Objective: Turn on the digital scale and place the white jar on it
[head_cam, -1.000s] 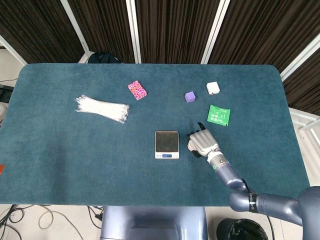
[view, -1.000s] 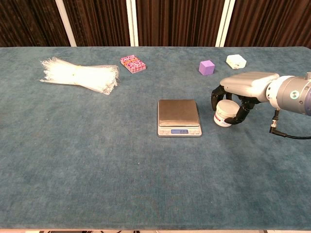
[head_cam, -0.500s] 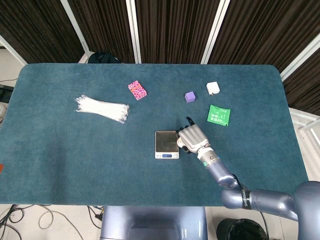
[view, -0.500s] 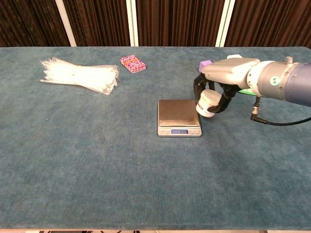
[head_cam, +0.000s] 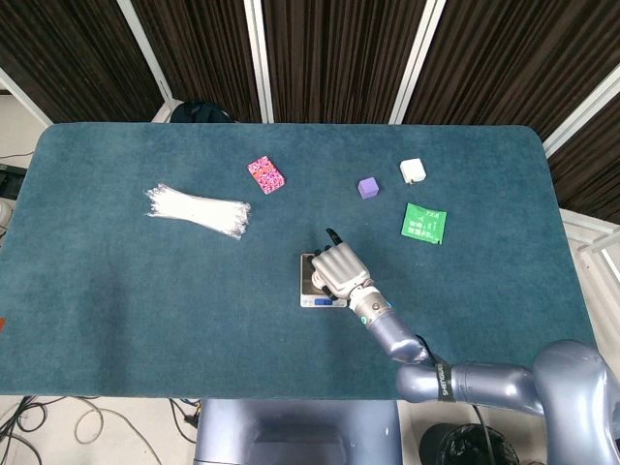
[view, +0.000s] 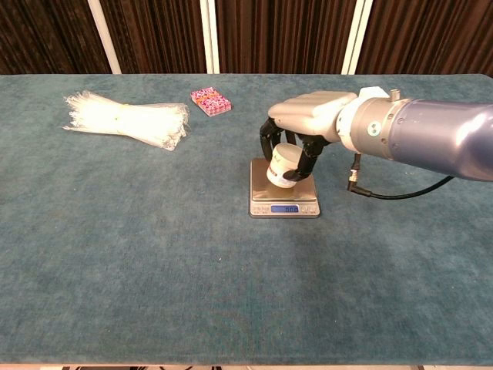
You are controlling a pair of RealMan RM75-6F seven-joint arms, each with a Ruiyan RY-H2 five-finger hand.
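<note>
A robot works at a table covered in dark teal cloth [view: 115,254]. Its right hand [view: 306,122], grey and metallic, grips a small white round jar [view: 284,166] from above, with dark fingers curled down around the jar's sides. Over the past second this hand has carried the jar leftward: it began on the cloth just to the right of the small silver digital scale [view: 284,187], passed over the scale's right edge, and is now above the steel weighing platform. In the chest view the jar looks slightly tilted, with its base at or just above the platform; whether it touches cannot be told. In the head view the hand [head_cam: 336,270] covers most of the scale [head_cam: 312,296] and hides most of the jar. The scale's blue display [view: 286,209] is lit, which suggests it is already switched on. The task therefore appears nearly done: what remains is to set the jar flat and let go. The left hand appears in neither view. Farther off lie a bundle of white plastic ties [view: 127,118] and a pink patterned packet [view: 211,101].
</note>
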